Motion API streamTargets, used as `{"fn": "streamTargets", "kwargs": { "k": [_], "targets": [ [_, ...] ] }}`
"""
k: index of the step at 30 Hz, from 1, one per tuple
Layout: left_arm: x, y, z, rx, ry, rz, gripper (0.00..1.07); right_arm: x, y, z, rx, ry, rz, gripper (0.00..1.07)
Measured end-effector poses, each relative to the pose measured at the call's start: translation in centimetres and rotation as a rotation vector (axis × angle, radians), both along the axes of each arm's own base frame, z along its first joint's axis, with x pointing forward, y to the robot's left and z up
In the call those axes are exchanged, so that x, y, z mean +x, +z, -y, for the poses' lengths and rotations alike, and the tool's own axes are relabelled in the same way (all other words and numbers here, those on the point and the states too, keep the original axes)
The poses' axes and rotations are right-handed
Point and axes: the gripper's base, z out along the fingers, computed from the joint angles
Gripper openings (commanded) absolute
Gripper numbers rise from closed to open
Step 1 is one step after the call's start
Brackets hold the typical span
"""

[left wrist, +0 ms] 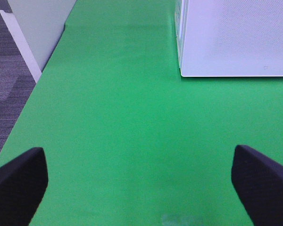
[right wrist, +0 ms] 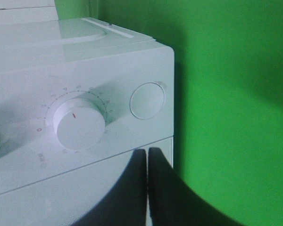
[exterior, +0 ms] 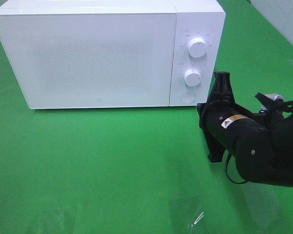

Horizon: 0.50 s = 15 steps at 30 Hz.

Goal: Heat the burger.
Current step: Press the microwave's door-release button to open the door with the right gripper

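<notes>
While the right gripper (right wrist: 147, 153) holds its fingers pressed together on nothing, a round button (right wrist: 147, 100) sits just beyond their tips, with a dial (right wrist: 80, 125) beside it, on the white microwave (exterior: 88, 53), whose door is shut. The left gripper (left wrist: 140, 176) has its fingers wide apart over the green table (exterior: 112, 161). Where the burger is, I cannot tell.

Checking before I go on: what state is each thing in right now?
Microwave door: shut.
Lower knob: no gripper on it, setting unreadable.
Round button: no gripper on it.
Left gripper: open, empty.
Right gripper: shut, empty, close to the control panel.
Burger: not in view.
</notes>
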Motion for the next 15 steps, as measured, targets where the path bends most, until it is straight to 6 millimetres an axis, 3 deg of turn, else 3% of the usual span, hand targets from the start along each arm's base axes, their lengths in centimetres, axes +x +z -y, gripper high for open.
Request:
{"fn": "streamTargets", "kwargs": {
  "k": [15],
  "targets": [
    [0.0, 0.0, 0.0, 0.0, 0.0, 0.0, 0.98, 4.8, -2.2, -1.2, 0.013, 0.011, -0.046, 0.0]
  ]
}}
